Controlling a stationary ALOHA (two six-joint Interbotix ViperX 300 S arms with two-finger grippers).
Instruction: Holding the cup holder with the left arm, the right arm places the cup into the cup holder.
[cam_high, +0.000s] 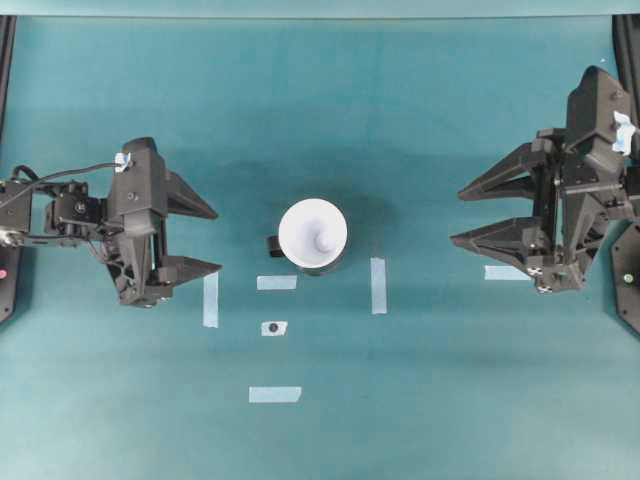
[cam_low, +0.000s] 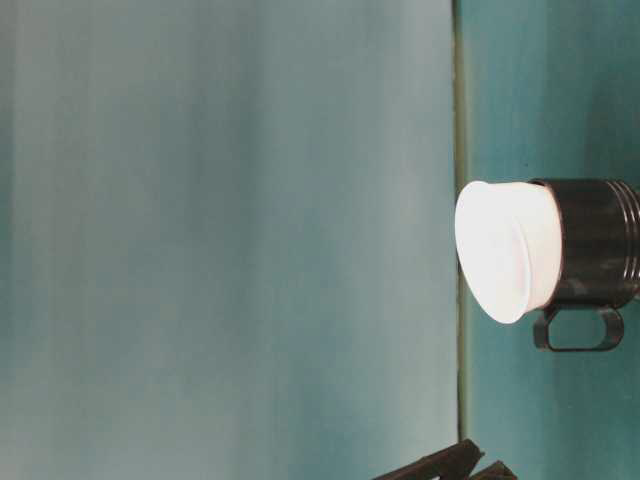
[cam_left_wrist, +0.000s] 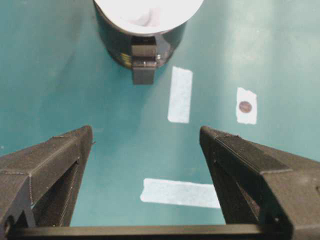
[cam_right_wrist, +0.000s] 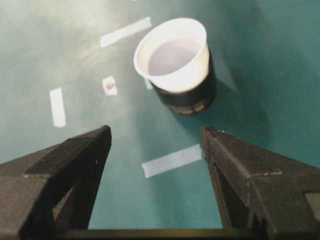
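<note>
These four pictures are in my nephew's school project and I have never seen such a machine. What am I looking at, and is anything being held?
You see two black robot arms working at a teal table. The overhead view shows the left arm's triangular two-finger gripper on the left and the right arm's gripper on the right. Between them stands a plain white conical paper cup, seated inside a small glossy black round cup holder with a stubby side handle.

The table-level view is turned sideways and shows the same pair from the side. The other two pictures come from cameras on the wrists, looking out between each gripper's fingers.

Strips of pale tape mark the surface; one small piece carries a dark dot.

Nothing is held: both grippers are open and well apart from the cup.
</note>
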